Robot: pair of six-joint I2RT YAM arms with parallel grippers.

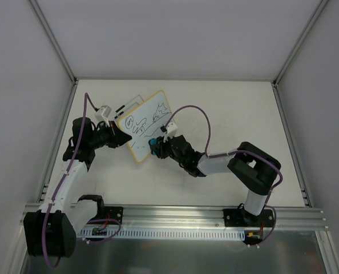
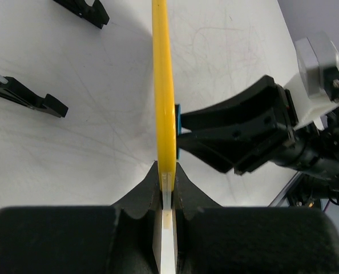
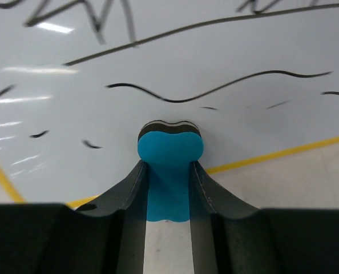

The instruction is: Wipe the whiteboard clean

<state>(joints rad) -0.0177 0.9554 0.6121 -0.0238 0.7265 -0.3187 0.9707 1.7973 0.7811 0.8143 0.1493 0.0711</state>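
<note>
The whiteboard [image 1: 148,121] has a yellow rim and black scribbles across its face. My left gripper [image 1: 124,141] is shut on its lower left edge. In the left wrist view the whiteboard [image 2: 164,85] shows edge-on, clamped between the jaws of the left gripper [image 2: 167,181]. My right gripper [image 1: 157,146] is shut on a small blue eraser [image 1: 152,142], whose dark felt face presses against the board near its lower rim. The right wrist view shows the eraser [image 3: 170,149] in the right gripper [image 3: 169,174], against the whiteboard [image 3: 175,63] just below a wavy black line.
Two black clips [image 2: 27,96] [image 2: 84,10] lie on the white table beyond the board, to its left in the left wrist view. A thin metal stand peeks out behind the board. Enclosure walls surround the table, and an aluminium rail [image 1: 175,214] runs along the near edge.
</note>
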